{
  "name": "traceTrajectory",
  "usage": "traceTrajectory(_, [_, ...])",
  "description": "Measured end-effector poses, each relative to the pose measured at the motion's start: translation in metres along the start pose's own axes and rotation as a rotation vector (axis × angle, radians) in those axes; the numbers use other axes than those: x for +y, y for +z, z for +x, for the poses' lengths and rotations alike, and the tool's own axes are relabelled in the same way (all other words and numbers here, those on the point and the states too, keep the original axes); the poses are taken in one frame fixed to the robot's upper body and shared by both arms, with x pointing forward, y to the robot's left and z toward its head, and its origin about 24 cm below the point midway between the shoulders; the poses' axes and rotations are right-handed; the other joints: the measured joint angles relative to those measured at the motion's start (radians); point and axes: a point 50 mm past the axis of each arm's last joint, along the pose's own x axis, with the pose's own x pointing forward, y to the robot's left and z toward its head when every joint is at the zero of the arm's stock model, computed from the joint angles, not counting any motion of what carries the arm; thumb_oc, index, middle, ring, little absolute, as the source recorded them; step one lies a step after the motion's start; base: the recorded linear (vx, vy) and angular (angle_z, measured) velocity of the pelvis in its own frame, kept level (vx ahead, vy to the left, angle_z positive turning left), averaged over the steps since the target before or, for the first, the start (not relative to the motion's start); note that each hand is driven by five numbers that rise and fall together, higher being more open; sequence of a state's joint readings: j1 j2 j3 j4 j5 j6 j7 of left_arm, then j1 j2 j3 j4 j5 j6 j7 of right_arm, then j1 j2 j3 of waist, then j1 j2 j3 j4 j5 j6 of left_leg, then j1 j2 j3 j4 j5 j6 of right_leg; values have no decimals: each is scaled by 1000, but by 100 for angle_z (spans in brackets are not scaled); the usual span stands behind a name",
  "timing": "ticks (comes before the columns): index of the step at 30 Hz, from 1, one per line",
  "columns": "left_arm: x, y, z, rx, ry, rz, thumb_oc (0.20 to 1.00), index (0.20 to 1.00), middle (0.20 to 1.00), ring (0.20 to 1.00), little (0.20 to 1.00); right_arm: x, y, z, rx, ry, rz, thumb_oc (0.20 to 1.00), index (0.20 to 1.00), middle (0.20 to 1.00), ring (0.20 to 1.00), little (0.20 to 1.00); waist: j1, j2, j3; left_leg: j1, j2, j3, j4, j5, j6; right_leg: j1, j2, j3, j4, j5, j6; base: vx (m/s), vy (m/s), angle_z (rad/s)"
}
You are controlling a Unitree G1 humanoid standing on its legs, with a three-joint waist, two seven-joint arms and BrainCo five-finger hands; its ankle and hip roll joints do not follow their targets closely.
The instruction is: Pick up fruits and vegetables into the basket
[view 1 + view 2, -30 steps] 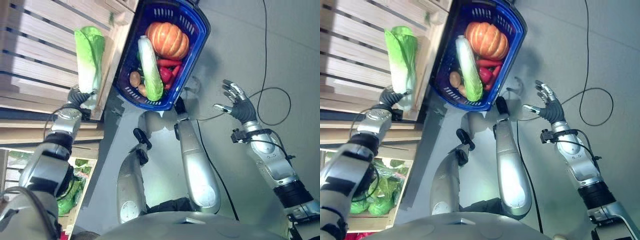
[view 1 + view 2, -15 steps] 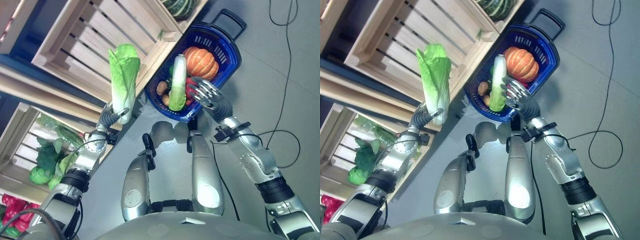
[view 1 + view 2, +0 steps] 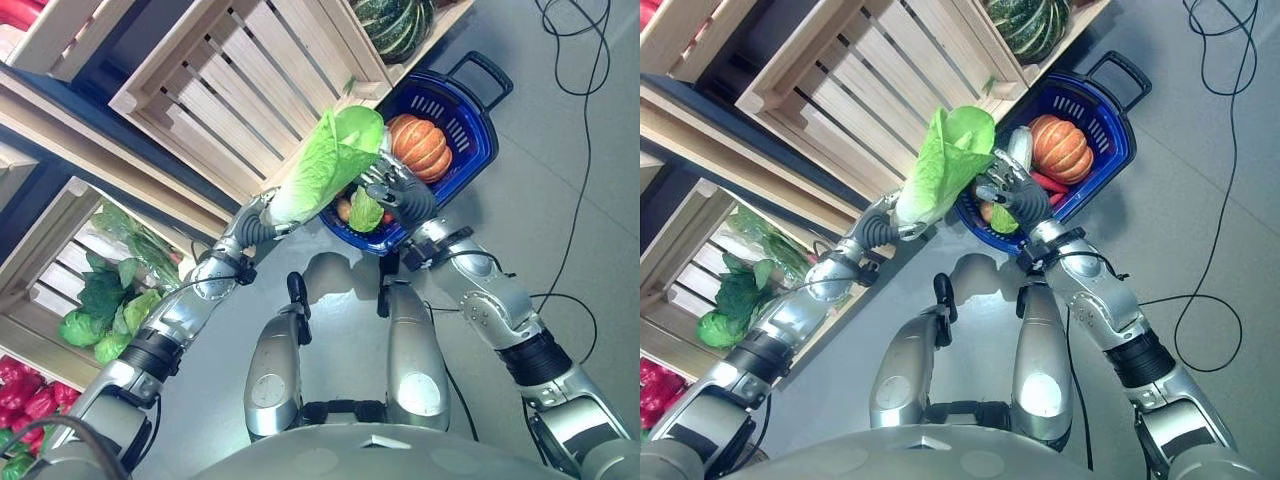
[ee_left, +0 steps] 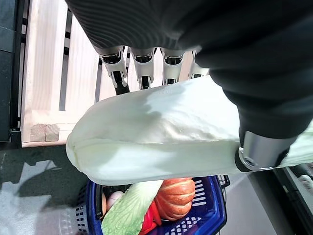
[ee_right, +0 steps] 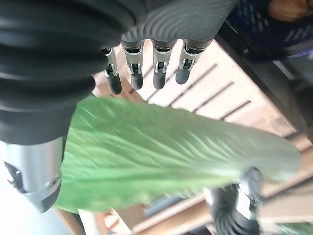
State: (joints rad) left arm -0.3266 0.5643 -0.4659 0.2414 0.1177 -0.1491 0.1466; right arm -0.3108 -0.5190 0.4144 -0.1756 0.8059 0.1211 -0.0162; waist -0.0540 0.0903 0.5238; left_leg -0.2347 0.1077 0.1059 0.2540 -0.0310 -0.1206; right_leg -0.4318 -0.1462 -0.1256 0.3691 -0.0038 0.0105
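The left hand (image 3: pixel 252 222) grips the white base of the napa cabbage (image 3: pixel 330 160), whose leafy top leans over the blue basket (image 3: pixel 478 130), with the open-fingered right hand (image 3: pixel 400 195) just beside the leaves.

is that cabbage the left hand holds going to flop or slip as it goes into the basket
The napa cabbage likely flops little: its thick pale base looks firm in the left hand. The leafy green top may bend or tear; the right hand is beside it. The smooth stalk could slip, so lower it into the blue basket gently.
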Motion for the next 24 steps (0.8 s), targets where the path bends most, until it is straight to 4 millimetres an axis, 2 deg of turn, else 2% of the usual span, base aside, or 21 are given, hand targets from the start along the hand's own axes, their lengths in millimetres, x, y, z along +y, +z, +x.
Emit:
traceTrajectory(6, [-1, 2, 5, 12, -10, 53, 200, 200, 200, 200, 200, 0, -4, 5, 20, -42, 6, 1000, 1000, 1000, 1000, 1000, 22, -5, 1, 1, 0, -12, 3, -1, 2, 12, 0, -5, -4, 0, 1, 5, -35, 6])
traceTrajectory(13, [-8, 13, 11, -12, -55, 157, 200, 200, 200, 200, 200, 3, -17, 7, 95, -61, 42, 1000, 1000, 1000, 1000, 1000, 24, -19, 6, 7, 1, -27, 2, -1, 2, 45, 0, -22, -36, 8, 8, -3, -18, 6])
traceTrajectory(18, [0, 12, 12, -13, -61, 236, 200, 200, 200, 200, 200, 6, -18, 10, 112, -42, 45, 1000, 1000, 1000, 1000, 1000, 34, -33, 8, 15, 0, -28, 1, -3, 4, 55, -1, -25, -40, 11, 6, -5, -6, 2])
traceTrajectory(24, [4, 17, 16, -2, -94, 338, 200, 200, 200, 200, 200, 5, -22, 12, 136, -49, 54, 1000, 1000, 1000, 1000, 1000, 47, -33, 8, 19, 0, -40, 1, -3, 4, 73, -4, -38, -49, 11, 6, -1, -7, 6])
